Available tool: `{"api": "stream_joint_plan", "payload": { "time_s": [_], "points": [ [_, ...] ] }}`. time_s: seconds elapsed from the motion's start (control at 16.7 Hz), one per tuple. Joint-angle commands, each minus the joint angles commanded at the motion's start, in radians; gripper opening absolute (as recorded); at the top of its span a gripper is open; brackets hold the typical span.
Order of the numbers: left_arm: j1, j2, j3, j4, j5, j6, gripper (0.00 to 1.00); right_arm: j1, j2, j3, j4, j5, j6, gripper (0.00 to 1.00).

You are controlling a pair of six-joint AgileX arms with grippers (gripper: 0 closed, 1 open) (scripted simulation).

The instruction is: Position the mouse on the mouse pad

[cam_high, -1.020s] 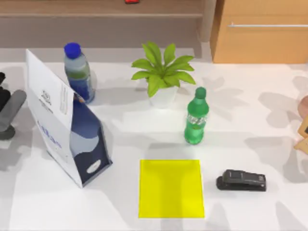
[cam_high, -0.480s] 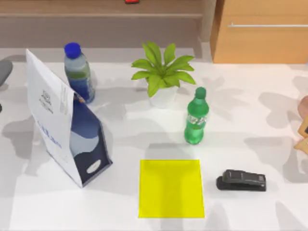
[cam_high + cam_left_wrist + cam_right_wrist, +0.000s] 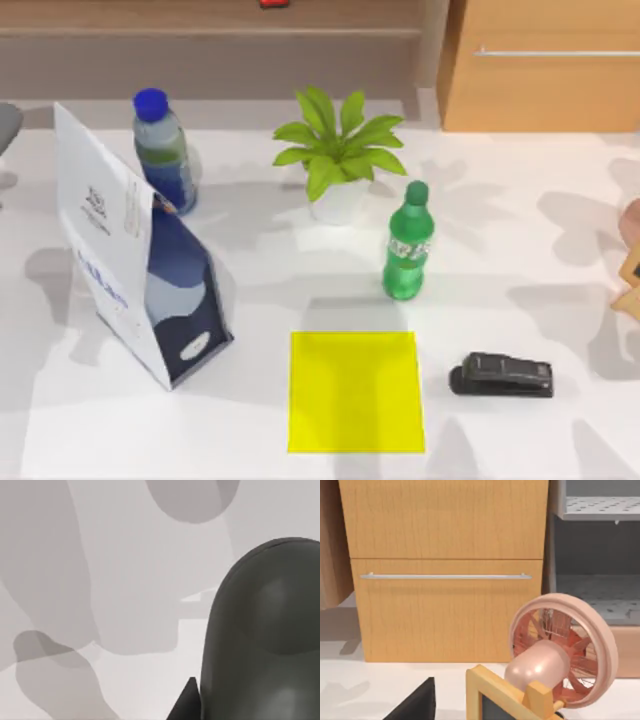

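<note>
The mouse pad (image 3: 355, 392) is a flat bright yellow square at the front middle of the table, with nothing on it. In the left wrist view the mouse (image 3: 265, 630) looms very close as a dark grey rounded shape over the white table. A black corner of my left gripper (image 3: 186, 702) pokes in right beside it; whether it grips the mouse is unclear. A grey piece of my left arm (image 3: 5, 125) shows at the top view's far left edge. A black wedge of my right gripper (image 3: 415, 705) sits low in the right wrist view.
A white and blue paper bag (image 3: 140, 270) stands left of the pad. A blue-capped bottle (image 3: 162, 150), potted plant (image 3: 338, 150) and green bottle (image 3: 407, 245) stand behind it. A black stapler (image 3: 502, 375) lies to its right. A pink fan (image 3: 555, 645) faces a wooden cabinet (image 3: 540, 70).
My left arm's grey part has slid from the middle of the left edge toward the far left corner, mostly leaving the top view. Everything on the table has stayed put.
</note>
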Motion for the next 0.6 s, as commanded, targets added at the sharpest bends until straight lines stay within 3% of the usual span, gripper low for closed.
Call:
{"api": "stream_joint_plan", "payload": {
  "time_s": [0.24,0.6],
  "points": [
    [-0.127,-0.035,0.099,0.101,0.023,0.026,0.0,0.0,0.0,0.0,0.0,0.0,0.0,1.0],
    [-0.461,-0.103,0.217,0.239,0.048,0.11,0.0,0.0,0.0,0.0,0.0,0.0,0.0,1.0]
  ]
}}
